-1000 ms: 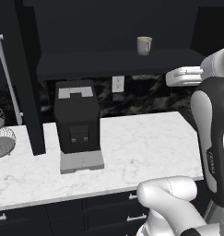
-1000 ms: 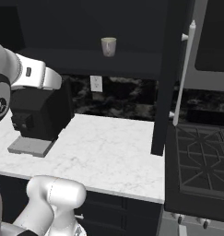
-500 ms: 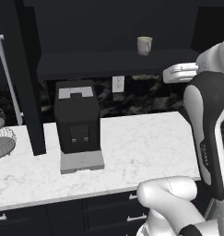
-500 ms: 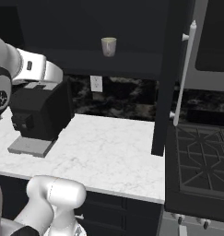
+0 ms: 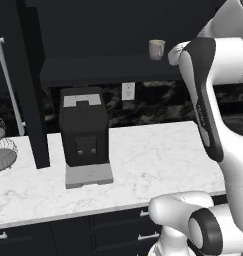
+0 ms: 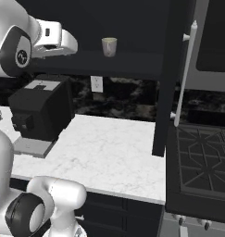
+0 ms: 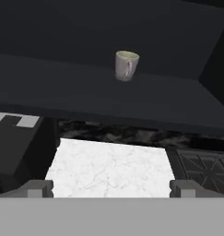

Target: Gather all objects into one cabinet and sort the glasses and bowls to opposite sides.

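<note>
The white arm had swung higher toward the dull grey-beige cup [image 7: 126, 65] on the far dark cabinet shelf [image 7: 85, 97], jaws spread wide and empty, seemingly for reaching it.

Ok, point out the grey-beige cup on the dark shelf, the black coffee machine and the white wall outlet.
Grey-beige cup [image 7: 126, 66]: hand view, middle of its side wall.
Black coffee machine [image 5: 84, 131]: left base view, front face.
White wall outlet [image 6: 96, 84]: right base view, centre of its plate.
</note>
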### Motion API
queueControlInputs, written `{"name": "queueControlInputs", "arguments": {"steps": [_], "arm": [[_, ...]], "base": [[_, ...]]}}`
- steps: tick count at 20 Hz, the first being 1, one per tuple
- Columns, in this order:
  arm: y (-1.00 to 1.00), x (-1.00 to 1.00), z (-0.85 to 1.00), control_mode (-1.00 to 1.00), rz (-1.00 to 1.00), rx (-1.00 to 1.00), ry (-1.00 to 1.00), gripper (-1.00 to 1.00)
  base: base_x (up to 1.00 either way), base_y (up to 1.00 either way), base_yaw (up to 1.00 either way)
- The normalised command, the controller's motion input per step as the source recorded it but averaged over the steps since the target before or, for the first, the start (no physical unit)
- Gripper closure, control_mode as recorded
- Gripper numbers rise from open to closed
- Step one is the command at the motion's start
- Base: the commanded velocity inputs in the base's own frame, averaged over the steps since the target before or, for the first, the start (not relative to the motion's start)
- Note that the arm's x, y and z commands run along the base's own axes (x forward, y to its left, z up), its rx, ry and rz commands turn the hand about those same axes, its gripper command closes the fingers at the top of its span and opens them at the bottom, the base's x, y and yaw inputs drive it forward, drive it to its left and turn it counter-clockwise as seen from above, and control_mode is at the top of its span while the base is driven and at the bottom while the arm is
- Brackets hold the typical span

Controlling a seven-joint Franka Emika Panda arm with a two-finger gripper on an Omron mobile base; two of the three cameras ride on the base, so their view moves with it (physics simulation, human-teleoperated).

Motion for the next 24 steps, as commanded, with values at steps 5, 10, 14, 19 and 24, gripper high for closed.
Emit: {"name": "queueControlInputs", "arguments": {"steps": [5, 10, 14, 19, 24], "arm": [[-0.03, 0.41, -0.55, -1.0, 0.07, 0.07, -0.01, -1.0], [-0.11, 0.52, -0.29, -1.0, 0.03, -0.01, -0.07, -1.0], [-0.16, 0.57, 0.19, -1.0, 0.0, -0.08, 0.0, -1.0], [-0.08, 0.21, 0.16, -1.0, 0.0, -0.03, -0.01, -1.0], [-0.13, 0.27, -0.2, -1.0, 0.0, 0.07, 0.0, -1.0]], "base": [[0.0, 0.0, 0.0], [0.0, 0.0, 0.0], [0.0, 0.0, 0.0], [0.0, 0.0, 0.0], [0.0, 0.0, 0.0]]}}
